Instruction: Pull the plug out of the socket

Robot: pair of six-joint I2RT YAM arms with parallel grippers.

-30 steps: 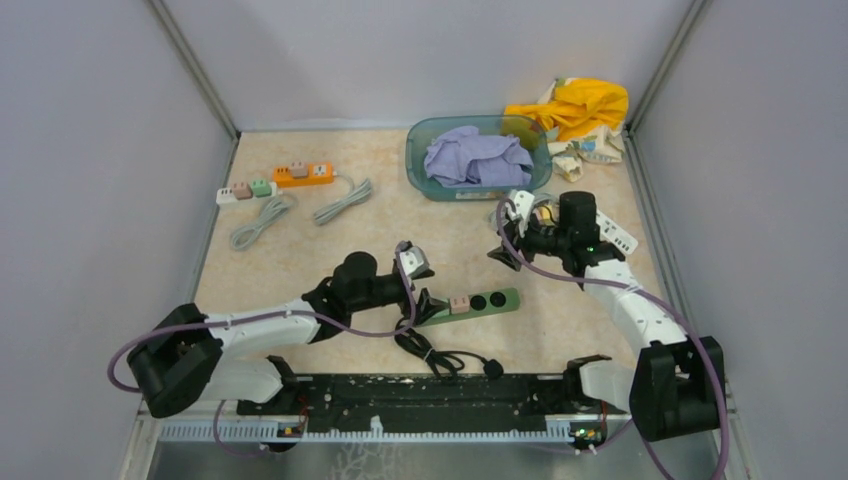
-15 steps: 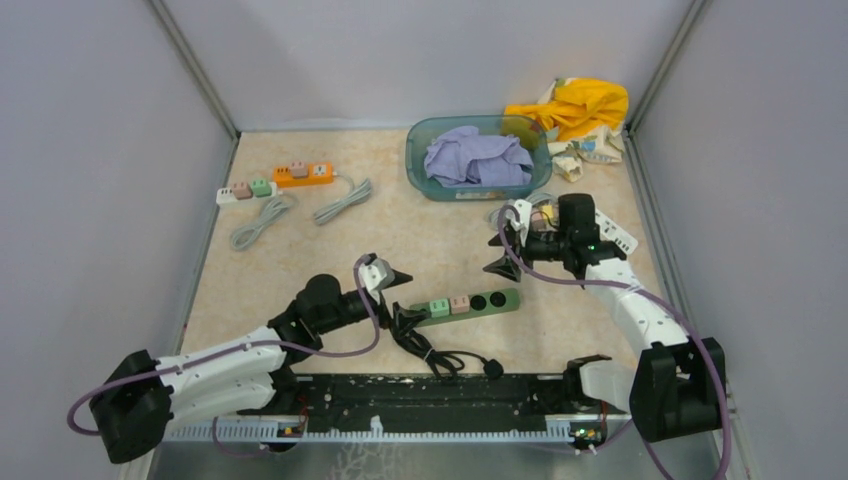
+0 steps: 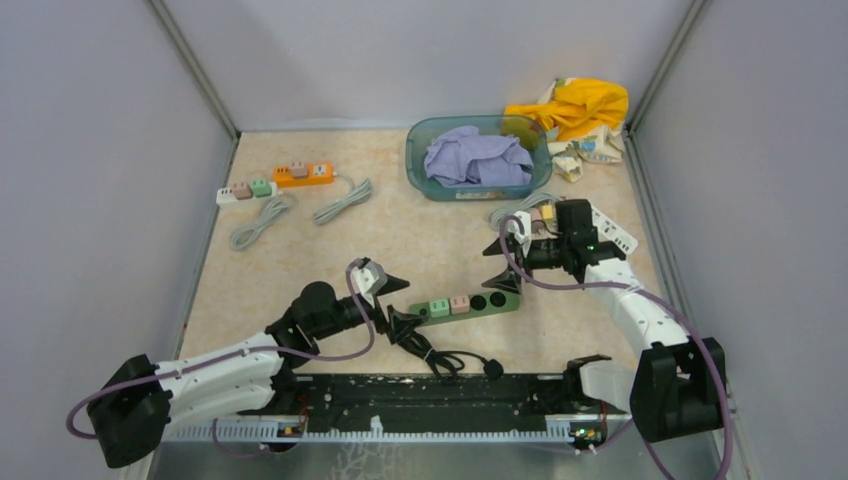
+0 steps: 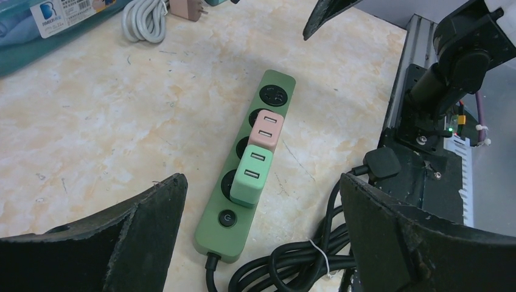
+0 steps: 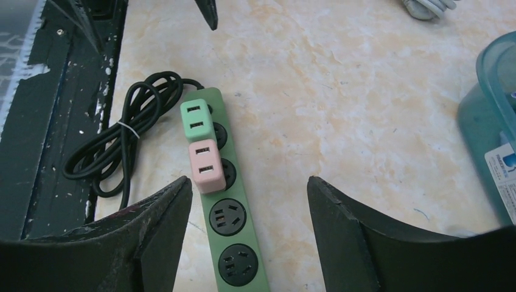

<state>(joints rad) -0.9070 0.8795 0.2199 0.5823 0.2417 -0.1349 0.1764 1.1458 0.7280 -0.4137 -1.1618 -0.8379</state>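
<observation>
drawn back to the left off the green power strip [image 3: 487,299] since a second ago: left gripper [image 3: 397,302], then right over the strip's switch end, now just beside that end and above the coiled black cord [image 3: 438,357]. pincer spread wide, nothing held. seen from the left wrist, both dark fingers [image 4: 122,243] low in the corners, strip running away between them.

moved level to the strip's far end over the same second: right gripper [image 3: 503,268], opened wider than before, also empty. contact with the strip impossible to tell. from the right wrist, two bare round sockets between the fingers [image 5: 347,225].

strip itself unmoved, lying slantwise on the beige marbled table [image 3: 300,250], near the front edge, between the two grippers. green usb plug [image 3: 438,308] uncovered again and seated in the strip nearest the switch; pink usb plug [image 3: 460,302] seated just beside it, edges touching. neither pulled out.

cord trailing from the switch end to a black wall plug [image 3: 492,368] by the front rail.

well apart at the back: teal bin [image 3: 418,165] with lilac cloth [image 3: 478,158], yellow cloth [image 3: 570,105] in the right corner, orange strip [image 3: 318,173] and white strip [image 3: 225,196] on the left.
</observation>
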